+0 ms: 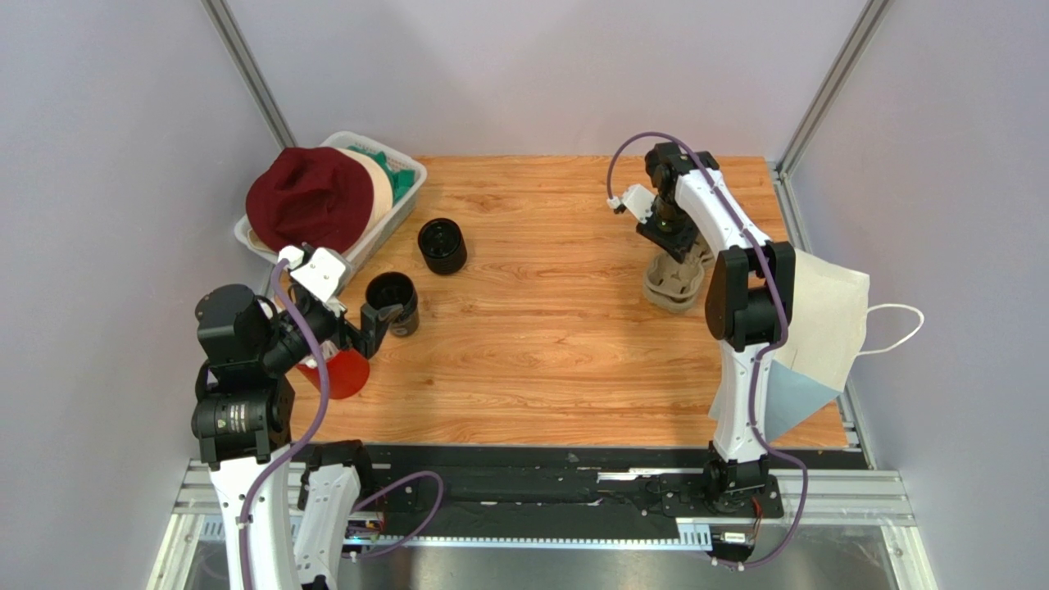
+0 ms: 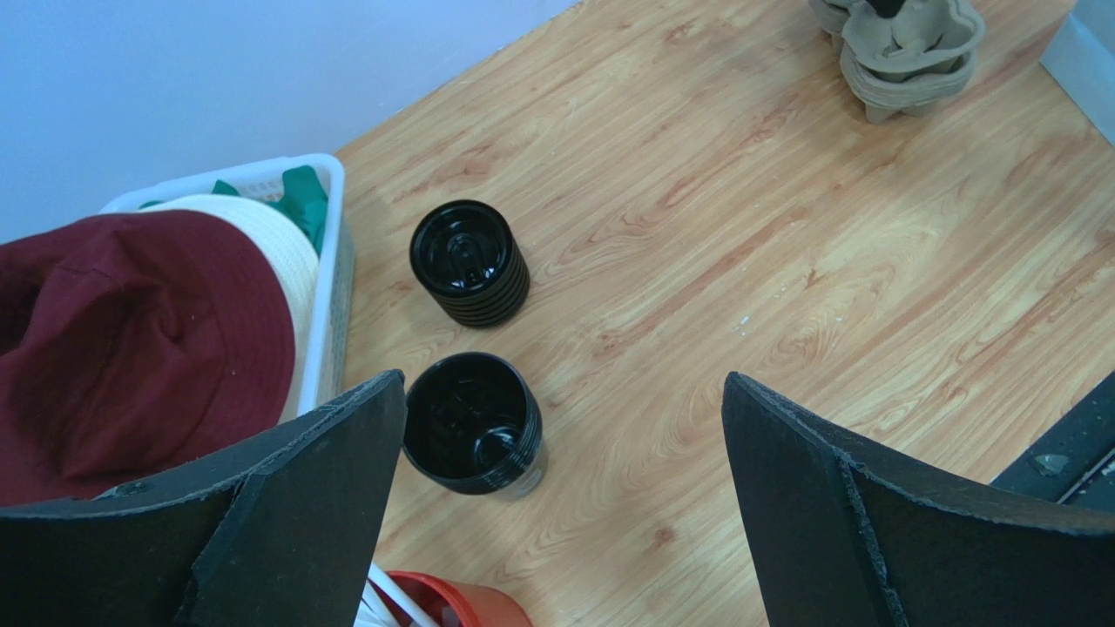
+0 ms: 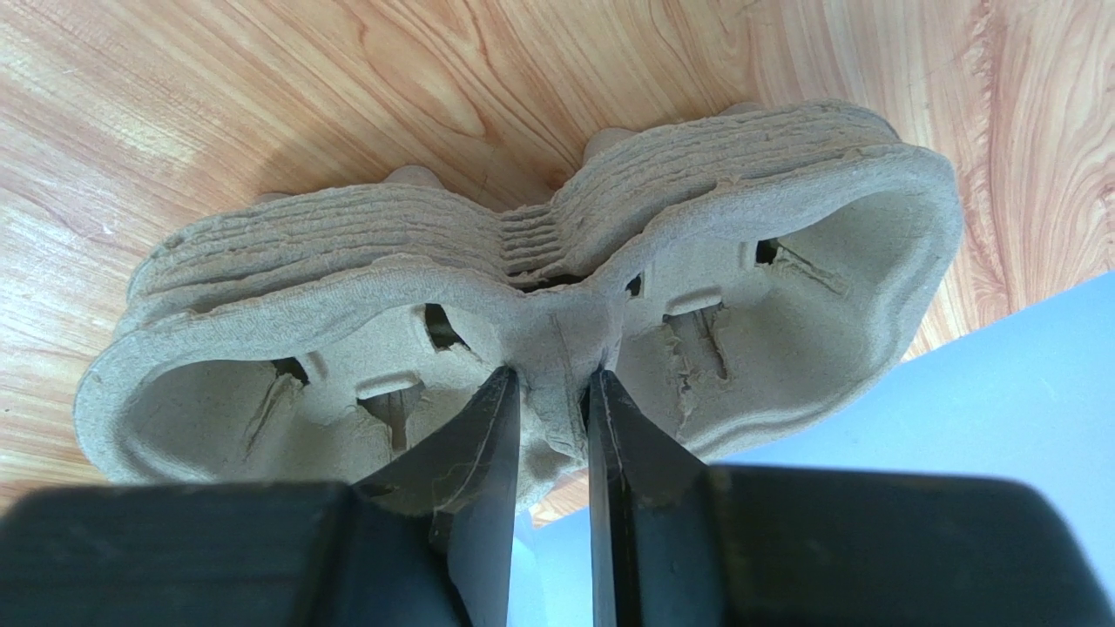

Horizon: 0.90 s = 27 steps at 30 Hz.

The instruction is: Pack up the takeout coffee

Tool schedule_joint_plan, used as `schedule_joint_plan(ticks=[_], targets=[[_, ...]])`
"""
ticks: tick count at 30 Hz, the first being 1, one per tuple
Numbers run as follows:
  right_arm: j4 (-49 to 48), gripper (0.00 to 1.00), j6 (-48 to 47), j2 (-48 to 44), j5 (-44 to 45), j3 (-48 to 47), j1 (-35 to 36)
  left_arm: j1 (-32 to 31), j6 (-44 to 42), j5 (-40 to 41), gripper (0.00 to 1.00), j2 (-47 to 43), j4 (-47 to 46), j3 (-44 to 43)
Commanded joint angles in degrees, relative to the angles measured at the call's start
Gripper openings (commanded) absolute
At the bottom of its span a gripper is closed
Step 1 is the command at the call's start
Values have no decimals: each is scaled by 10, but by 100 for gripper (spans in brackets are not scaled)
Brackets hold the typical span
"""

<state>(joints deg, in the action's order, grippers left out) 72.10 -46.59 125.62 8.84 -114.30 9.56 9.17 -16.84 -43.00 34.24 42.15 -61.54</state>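
At left centre of the top view, cup (image 1: 394, 299) upright on surface (image 1: 554, 344), just beside left fingers (image 2: 308, 503) spread wide; likely light, thin-walled, crushable, so pinch gently mid-wall; right fingers (image 3: 482, 470) clamped on tray (image 3: 733, 209) rib.

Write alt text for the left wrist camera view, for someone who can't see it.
The left gripper, fingers wide open, frames an open dark cup standing on a wooden table. Behind it sits a ribbed dark cup, with a white basket holding a maroon hat at frame left, pulp cup trays at top right and a red cup at the bottom edge.
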Motion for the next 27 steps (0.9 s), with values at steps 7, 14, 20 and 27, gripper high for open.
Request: schedule_joint_plan(ticks=[7, 14, 20, 27], targets=[[-56, 17, 28, -28, 10, -43, -1, 8, 6, -12, 99, 4, -19, -1], [-152, 17, 60, -28, 62, -32, 0, 8, 8, -13, 99, 4, -19, -2], [-239, 14, 56, -28, 148, -8, 5, 8, 6, -12, 99, 5, -20, -2], [-298, 12, 50, 15, 271, -42, 4, 8, 6, -12, 99, 4, -19, -1]])
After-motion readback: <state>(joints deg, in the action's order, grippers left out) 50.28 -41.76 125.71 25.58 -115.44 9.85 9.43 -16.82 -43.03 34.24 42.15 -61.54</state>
